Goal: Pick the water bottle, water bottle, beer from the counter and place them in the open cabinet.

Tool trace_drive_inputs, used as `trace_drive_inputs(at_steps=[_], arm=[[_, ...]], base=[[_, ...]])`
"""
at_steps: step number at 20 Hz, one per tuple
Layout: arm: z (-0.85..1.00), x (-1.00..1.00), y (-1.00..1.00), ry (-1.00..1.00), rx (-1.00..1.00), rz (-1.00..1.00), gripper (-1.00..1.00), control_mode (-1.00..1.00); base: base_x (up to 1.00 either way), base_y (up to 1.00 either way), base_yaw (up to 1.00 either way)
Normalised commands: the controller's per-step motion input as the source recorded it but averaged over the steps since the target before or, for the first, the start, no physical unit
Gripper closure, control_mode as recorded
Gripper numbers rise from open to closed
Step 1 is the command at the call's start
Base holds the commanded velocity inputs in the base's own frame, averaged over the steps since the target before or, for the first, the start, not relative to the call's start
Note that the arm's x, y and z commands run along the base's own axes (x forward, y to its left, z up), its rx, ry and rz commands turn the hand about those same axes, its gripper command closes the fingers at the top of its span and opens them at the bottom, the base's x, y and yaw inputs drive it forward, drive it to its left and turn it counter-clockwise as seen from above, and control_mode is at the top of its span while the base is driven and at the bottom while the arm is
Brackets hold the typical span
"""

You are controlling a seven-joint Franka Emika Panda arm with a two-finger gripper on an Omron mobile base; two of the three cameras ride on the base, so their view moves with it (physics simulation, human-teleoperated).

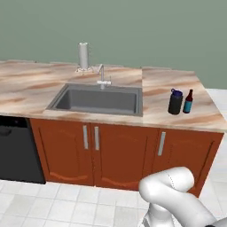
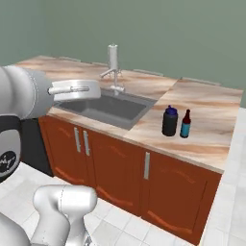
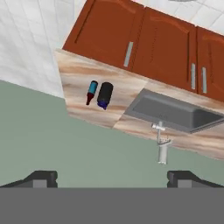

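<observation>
Here, water bottle just beside beer — gripper wide apart.

I saw the surface as smooth beige-pink marble with brown veins. The base cupboards looked like satin red-brown wood with grey metal handles. The sink and tap read as dull grey metal, and the water bottle as matt black.
</observation>
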Motion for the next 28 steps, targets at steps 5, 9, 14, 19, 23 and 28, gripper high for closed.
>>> trace_drive_inputs(at_steps=[5, 9, 14, 19, 23, 28], arm=[[0.0, 0.0, 0.0, 0.0, 0.0, 0.0, -1.0, 1.0], [0.0, 0.0, 0.0, 0.0, 0.0, 0.0, -1.0, 1.0], [0.0, 0.0, 0.0, 0.0, 0.0, 0.0, -1.0, 1.0], [0.0, 0.0, 0.0, 0.0, 0.0, 0.0, -1.0, 1.0], [0.0, 0.0, 0.0, 0.0, 0.0, 0.0, -1.0, 1.0], [0.0, 0.0, 0.0, 0.0, 0.0, 0.0, -1.0, 1.0]], base=[[0.29, 0.01, -0.4], [0.48, 0.13, -0.33], [0.64, 0.24, -0.26], [0.75, 0.17, -0.17], [0.77, 0.11, -0.13], [0.73, 0.0, -0.17]])
